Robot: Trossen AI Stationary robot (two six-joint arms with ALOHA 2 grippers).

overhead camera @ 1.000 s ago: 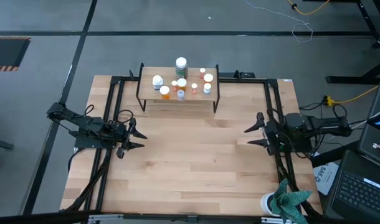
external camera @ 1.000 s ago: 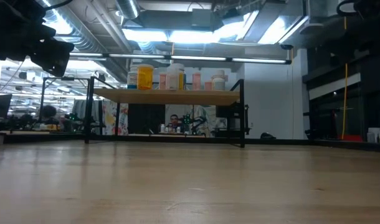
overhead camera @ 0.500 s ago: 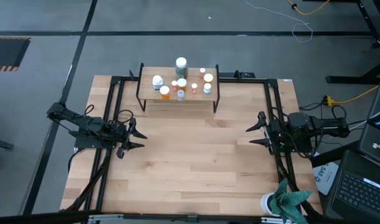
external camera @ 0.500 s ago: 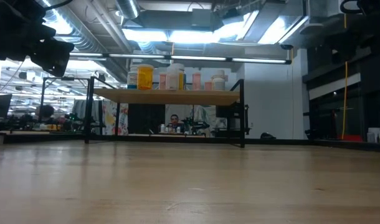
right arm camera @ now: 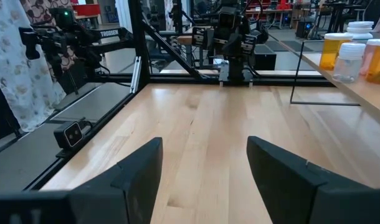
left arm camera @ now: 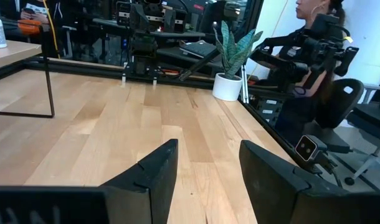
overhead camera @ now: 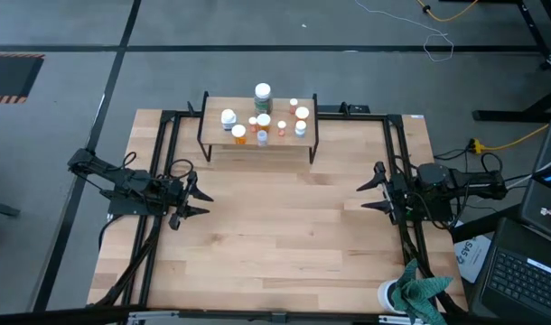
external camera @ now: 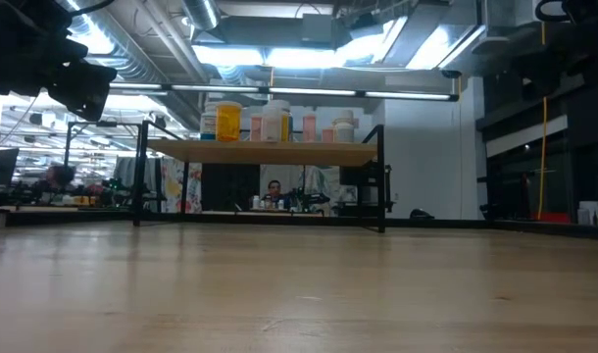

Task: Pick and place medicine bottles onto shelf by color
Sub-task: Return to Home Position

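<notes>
While both arms waited, the pale plank table (overhead camera: 284, 244) lay bare in front of the shelf (overhead camera: 216, 135), which stood at the middle of the far edge. Grey floor (overhead camera: 68, 108) surrounded the table. Well in front of the shelf and to its right, at the near corner, a white pot (overhead camera: 387, 294) held a green plant (overhead camera: 424, 291), with a laptop (overhead camera: 528, 271) beyond it. The low view showed ceiling lights and ducts above the shelf. The left wrist view showed the potted plant (left arm camera: 230, 57) and a seated person (left arm camera: 316, 62) past the table.

The left gripper (overhead camera: 205, 201) hovered in front of the shelf to its left, its fingers partly open around nothing. The right gripper (overhead camera: 360, 197) hovered in front of the shelf to its right, likewise partly open and empty. Compared with a second earlier, the right arm had drawn back slightly from the shelf side toward the table edge. The left arm and everything on the shelf had not moved.

All the bottles (overhead camera: 260, 125) stood upright on the shelf, spread across most of its width. They were small white-capped cylinders with orange or whitish bodies. The larger green bottle (overhead camera: 262, 94) stood at the shelf's back edge. The shelf was a light-wood board on thin black wire legs. The grippers' fingers were dark, flat and tapered.
</notes>
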